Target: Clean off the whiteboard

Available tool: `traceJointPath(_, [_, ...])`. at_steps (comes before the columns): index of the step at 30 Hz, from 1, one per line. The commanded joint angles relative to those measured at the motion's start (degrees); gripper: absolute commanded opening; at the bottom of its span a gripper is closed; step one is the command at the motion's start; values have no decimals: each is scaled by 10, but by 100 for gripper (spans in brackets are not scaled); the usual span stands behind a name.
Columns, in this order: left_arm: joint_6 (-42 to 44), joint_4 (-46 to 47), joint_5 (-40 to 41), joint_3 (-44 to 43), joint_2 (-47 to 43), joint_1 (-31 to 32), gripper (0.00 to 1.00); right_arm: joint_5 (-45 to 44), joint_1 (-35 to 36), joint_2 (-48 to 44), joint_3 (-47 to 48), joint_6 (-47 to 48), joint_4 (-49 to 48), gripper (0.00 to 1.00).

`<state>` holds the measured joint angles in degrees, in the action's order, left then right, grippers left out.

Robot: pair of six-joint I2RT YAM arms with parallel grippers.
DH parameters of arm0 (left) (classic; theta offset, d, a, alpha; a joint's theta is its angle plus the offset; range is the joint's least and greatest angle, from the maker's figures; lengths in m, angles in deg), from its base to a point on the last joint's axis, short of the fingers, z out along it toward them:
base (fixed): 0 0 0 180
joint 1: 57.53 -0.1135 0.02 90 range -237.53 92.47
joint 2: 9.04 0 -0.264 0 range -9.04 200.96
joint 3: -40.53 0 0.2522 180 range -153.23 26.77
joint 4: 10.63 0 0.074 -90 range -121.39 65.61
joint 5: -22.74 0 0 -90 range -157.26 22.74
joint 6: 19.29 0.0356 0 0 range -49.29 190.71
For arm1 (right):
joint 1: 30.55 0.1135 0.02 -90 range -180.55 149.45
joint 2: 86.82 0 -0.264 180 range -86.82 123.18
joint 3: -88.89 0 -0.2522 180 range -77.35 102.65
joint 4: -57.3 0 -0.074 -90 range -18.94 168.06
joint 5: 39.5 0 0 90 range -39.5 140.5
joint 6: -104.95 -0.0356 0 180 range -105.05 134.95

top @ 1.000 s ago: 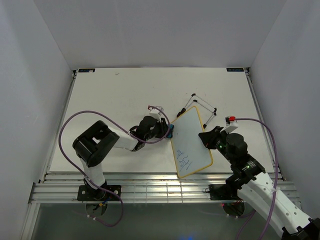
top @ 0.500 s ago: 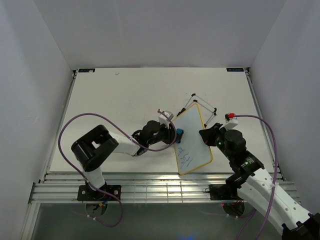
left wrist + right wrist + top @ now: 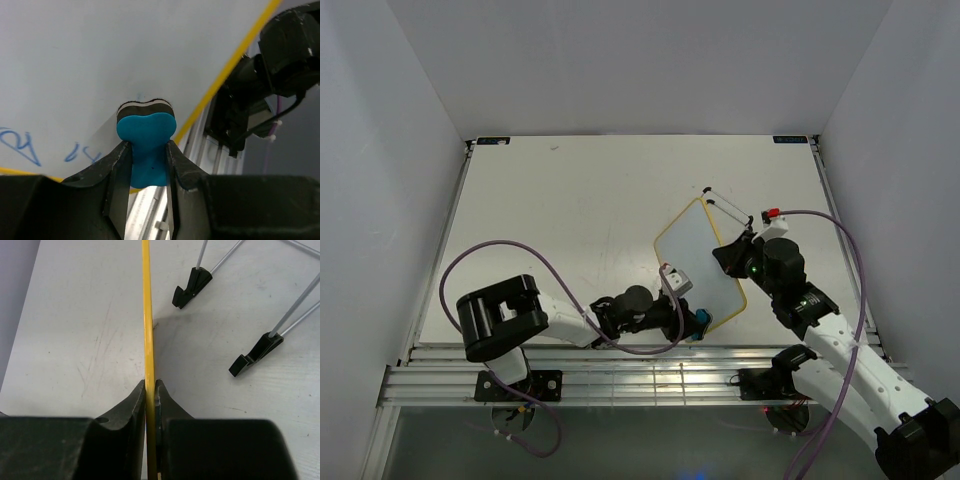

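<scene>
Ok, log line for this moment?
left gripper: shut on eraser | right gripper: shut on whiteboard frame | blue marks: beside eraser, unwiped

You see a white whiteboard (image 3: pixel 695 245) framed yellow, blue scribbles (image 3: pixel 20 147) near its edge, and a blue eraser (image 3: pixel 146 132) tipped black-and-white.

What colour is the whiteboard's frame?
The frame is yellow, clearest in the right wrist view.
</scene>
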<state>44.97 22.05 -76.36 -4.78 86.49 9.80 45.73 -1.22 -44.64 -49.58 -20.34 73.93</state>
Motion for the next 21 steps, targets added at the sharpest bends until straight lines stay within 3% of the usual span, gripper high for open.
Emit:
traceJointPath(1, [-9,-36,-54,-11,34,63,0,50,17,33,-1,-35,-40,8])
traceJointPath(5, [-33,-68,66,-10,29,63,0,50,17,24,-9,-34,-40,8])
traceJointPath(7, [-55,-112,189,-11,18,59,0,56,16,19,-15,-35,-39,8])
traceJointPath(9, [-81,-124,233,-1,5,47,0,68,16,10,-23,-36,-38,8])
traceJointPath(21, [-68,-79,190,43,-7,-110,0,129,8,-29,-66,-56,-38,8])
